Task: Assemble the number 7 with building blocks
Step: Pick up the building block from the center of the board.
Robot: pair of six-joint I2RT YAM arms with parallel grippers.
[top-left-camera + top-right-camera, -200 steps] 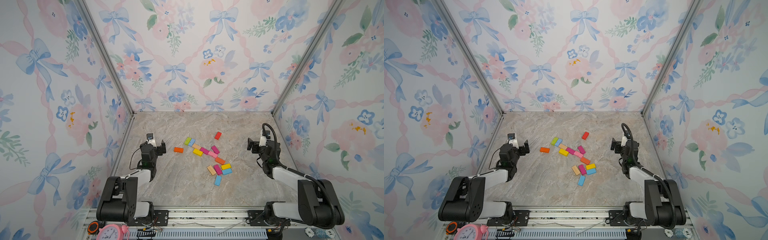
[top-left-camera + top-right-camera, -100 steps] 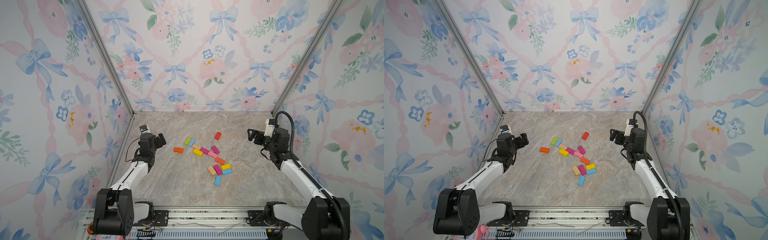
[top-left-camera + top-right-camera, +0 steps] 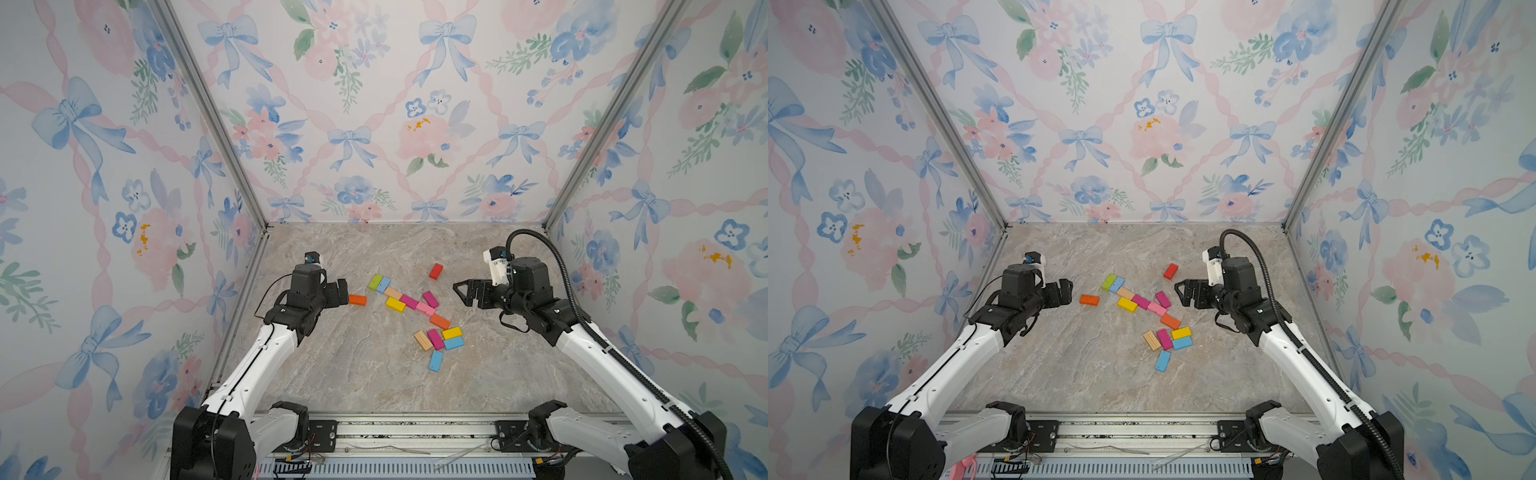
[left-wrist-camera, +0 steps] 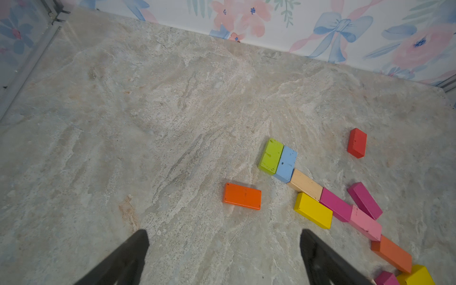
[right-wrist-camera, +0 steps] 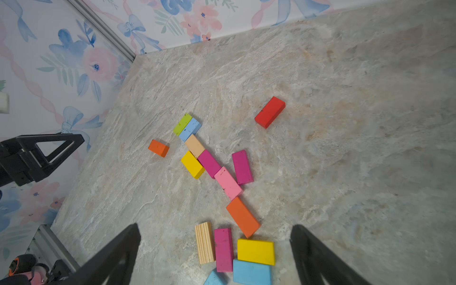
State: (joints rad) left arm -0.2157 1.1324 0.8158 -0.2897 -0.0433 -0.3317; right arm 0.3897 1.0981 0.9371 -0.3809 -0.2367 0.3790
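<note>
Several building blocks lie flat mid-table in both top views. An orange block (image 3: 357,299) (image 4: 242,196) lies alone at the left. A green one (image 3: 375,282) starts a slanted chain running down to another orange one (image 3: 439,321). A red block (image 3: 436,271) (image 5: 270,112) lies apart at the back. Wood, magenta, yellow and blue blocks (image 5: 255,251) cluster nearest the front. My left gripper (image 3: 343,294) (image 4: 225,234) hovers open just left of the lone orange block. My right gripper (image 3: 461,293) (image 5: 214,226) hangs open and empty, right of the chain.
The marble table top (image 3: 353,374) is boxed in by floral walls on three sides. A metal rail (image 3: 415,428) with both arm bases runs along the front edge. A black cable (image 3: 557,266) loops over the right arm.
Both arms have risen from their folded poses at the sides and reached inward toward the blocks. The blocks have not moved.
</note>
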